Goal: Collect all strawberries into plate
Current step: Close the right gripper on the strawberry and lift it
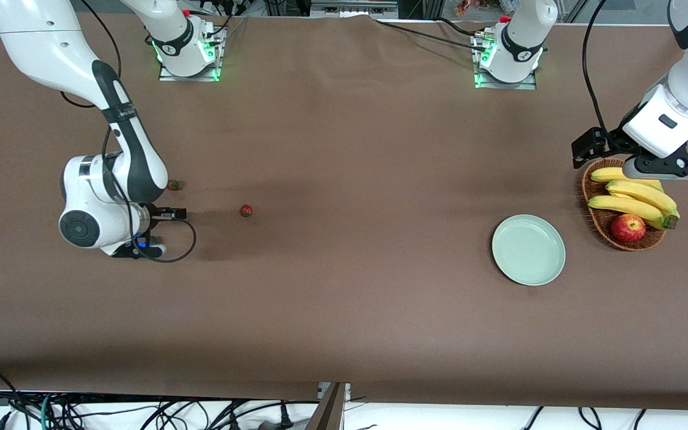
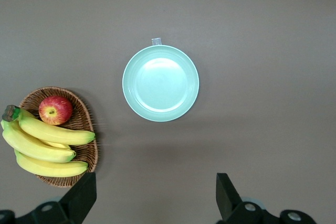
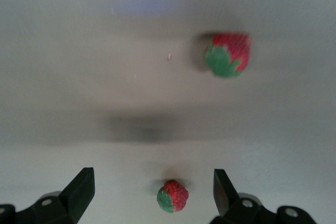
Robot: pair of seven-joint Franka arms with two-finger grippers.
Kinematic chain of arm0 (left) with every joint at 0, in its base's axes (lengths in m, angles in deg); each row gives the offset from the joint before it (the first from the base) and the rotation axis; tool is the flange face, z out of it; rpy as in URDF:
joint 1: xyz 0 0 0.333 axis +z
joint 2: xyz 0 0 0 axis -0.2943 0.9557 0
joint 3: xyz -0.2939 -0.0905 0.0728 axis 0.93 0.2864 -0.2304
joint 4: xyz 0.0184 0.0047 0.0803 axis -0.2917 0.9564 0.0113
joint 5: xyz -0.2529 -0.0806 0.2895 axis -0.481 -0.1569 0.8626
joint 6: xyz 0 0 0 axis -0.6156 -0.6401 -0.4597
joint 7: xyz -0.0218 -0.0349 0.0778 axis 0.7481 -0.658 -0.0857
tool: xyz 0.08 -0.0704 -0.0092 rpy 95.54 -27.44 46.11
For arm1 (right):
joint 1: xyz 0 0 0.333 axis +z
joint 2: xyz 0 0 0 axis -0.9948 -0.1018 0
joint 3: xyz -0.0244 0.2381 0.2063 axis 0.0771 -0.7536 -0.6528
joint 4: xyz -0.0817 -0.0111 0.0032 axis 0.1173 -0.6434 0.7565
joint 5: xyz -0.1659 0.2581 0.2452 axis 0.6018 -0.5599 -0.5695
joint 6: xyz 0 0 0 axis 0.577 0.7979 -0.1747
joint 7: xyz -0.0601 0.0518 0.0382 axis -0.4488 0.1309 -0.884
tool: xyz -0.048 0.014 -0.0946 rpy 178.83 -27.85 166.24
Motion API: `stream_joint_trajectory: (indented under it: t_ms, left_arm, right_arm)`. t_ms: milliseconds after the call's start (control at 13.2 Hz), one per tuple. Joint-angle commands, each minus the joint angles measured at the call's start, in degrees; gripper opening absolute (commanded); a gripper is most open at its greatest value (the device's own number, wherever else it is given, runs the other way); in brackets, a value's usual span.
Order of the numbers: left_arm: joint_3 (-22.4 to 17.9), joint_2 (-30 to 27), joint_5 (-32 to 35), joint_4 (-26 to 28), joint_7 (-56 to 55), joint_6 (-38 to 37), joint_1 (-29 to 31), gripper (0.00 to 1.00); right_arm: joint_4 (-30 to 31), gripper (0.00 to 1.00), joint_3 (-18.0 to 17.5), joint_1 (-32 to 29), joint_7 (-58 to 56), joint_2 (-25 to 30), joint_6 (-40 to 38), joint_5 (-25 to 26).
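Observation:
Three strawberries lie toward the right arm's end of the table. One (image 1: 246, 210) lies in the open and another (image 1: 173, 185) beside the right arm's wrist. The third strawberry (image 1: 156, 240) (image 3: 172, 196) sits on the table between the spread fingers of my right gripper (image 1: 144, 243) (image 3: 154, 182), which is low, open and not touching it. The right wrist view also shows another strawberry (image 3: 227, 54). The pale green plate (image 1: 528, 249) (image 2: 160, 83) is empty, toward the left arm's end. My left gripper (image 1: 669, 173) (image 2: 156, 182) hangs open and empty above the basket's edge.
A brown wicker basket (image 1: 595, 221) (image 2: 84, 124) with bananas (image 1: 633, 197) and a red apple (image 1: 628, 227) stands beside the plate, at the left arm's end. Cables run along the table's front edge.

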Motion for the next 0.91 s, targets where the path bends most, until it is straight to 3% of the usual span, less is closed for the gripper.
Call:
stream_joint_trajectory:
  t_ms: [0,455,834]
  left_arm:
    - [0.36,-0.18,-0.43,-0.79,-0.01,-1.64,-0.07,1.0]
    - [0.98,-0.36,-0.43,-0.79,-0.01,-3.04,0.54,1.0]
    - [1.06,-0.36,-0.43,-0.79,-0.01,-3.04,0.54,1.0]
  right_arm:
    - [10.58,1.0,-0.58,-0.49,0.65,6.58,5.32,0.56]
    - [23.15,1.0,-0.58,-0.49,0.04,10.63,16.39,0.82]
    - [24.84,0.97,-0.41,-0.58,-0.41,10.98,19.48,1.09]
